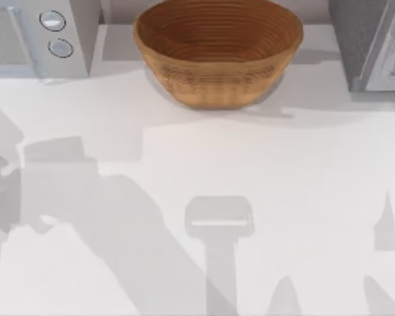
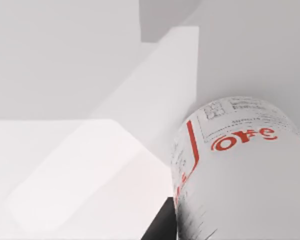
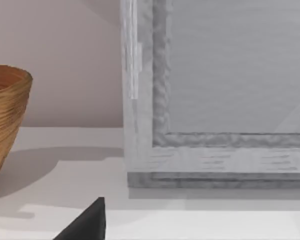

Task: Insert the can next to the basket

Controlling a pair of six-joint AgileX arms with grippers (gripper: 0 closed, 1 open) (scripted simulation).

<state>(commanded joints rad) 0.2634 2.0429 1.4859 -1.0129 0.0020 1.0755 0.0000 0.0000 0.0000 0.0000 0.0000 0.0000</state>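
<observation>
You see the basket (image 1: pixel 217 49) standing upright at the far middle of the white table (image 1: pixel 263 197), its wide ridged rim open to the top camera and its narrower base on the surface. To its left sits a pale appliance with two round knobs (image 1: pixel 56 33), and to its right a grey box-like unit (image 1: pixel 368 43); both are near the basket but apart from it. Your left wrist camera has the can (image 2: pixel 240 175) very close in front of it, silver-white with red lettering and a red line down its side, and a dark finger tip (image 2: pixel 160 227) just beside the can's lower edge; whether that claw is clamped on the can you cannot tell. Your right wrist camera looks at the grey unit's front panel (image 3: pixel 220 90), with the basket's side (image 3: pixel 5 115) off to one edge and one dark finger tip (image 3: pixel 90 222) low in the picture; you cannot tell how wide that claw stands.
</observation>
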